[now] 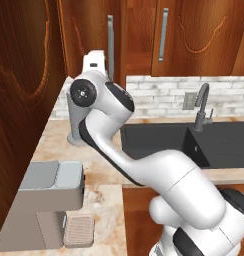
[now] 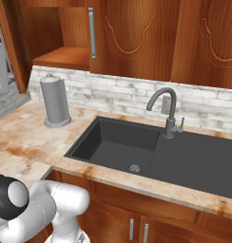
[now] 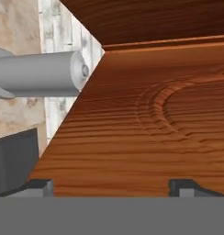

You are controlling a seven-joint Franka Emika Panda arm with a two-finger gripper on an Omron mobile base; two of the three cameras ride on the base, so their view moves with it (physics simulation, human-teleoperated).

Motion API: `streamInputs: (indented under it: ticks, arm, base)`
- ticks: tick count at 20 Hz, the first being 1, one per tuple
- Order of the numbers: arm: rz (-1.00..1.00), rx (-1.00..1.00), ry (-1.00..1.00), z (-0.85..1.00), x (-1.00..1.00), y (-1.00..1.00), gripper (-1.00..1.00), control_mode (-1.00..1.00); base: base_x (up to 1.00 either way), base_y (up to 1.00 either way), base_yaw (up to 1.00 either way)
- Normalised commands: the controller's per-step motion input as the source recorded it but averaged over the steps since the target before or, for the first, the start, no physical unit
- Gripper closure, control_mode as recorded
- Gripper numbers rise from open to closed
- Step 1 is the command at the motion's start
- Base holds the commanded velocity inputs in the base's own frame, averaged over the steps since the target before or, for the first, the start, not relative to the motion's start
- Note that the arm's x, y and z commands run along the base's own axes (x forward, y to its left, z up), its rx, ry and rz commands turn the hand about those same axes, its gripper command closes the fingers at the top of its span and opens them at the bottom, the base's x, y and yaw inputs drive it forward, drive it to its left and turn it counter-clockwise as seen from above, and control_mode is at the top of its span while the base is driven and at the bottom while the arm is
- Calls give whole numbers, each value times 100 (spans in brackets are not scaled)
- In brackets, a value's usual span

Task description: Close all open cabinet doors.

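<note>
One upper cabinet door stands swung out from the wall run: one large closed door fills the 9 o'clock side of the left base view, and the open door with a silver bar handle sits at 12 o'clock, edge-on; in the right base view a closed door's handle is at 11 o'clock beside an exposed shelf. Closed doors run on toward 1 o'clock. Below them a dark sink with a curved faucet occupies the marbled counter, and a grey paper-towel holder stands at 9 o'clock of the sink. In the hand view, a carved door panel lies close across the frame, and the gripper has its fingertips spread wide at 6 o'clock, holding nothing. A grey coffee machine sits at 7 o'clock in the left base view.
</note>
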Motion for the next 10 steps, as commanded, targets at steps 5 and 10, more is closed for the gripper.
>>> streamInputs:
  ticks: [5, 10]
  arm:
    - [-2, 0, 0, 2, 21, -59, -100, -100]
    - [-1, 0, -1, 12, 41, -49, -100, -100]
  base:
    - [0, 0, 0]
    - [0, 0, 0]
